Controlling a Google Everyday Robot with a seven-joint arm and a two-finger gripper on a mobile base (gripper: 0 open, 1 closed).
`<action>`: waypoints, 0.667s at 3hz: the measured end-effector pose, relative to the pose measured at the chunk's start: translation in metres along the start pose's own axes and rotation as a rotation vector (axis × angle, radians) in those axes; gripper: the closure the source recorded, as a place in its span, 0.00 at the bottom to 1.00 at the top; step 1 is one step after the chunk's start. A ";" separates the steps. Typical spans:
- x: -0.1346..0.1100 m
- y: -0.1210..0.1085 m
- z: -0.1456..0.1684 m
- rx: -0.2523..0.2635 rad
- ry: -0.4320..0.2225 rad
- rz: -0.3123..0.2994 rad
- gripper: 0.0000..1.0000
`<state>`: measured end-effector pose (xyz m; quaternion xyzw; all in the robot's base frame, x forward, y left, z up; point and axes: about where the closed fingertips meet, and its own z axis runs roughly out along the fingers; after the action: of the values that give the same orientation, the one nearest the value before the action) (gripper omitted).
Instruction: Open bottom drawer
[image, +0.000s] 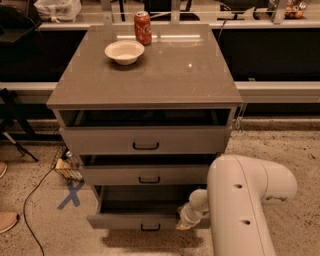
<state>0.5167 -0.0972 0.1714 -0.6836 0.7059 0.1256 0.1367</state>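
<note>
I see a grey-taupe tabletop (170, 80). A white bowl (124, 51) sits at 10 o'clock from its middle, and an upright red soda can (143, 28) stands near the bowl's 1 o'clock. My pincer (184, 224) is low at 5 o'clock, at the right end of the bottom drawer (125, 221).

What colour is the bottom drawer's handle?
Black bar handle, camera view. The pincer sits at the right front of the taupe bottom drawer.
</note>
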 end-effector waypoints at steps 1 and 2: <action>0.000 0.000 0.000 0.000 0.000 0.000 0.86; 0.010 0.028 -0.009 0.016 -0.034 0.042 1.00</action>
<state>0.4880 -0.1093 0.1760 -0.6652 0.7187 0.1343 0.1513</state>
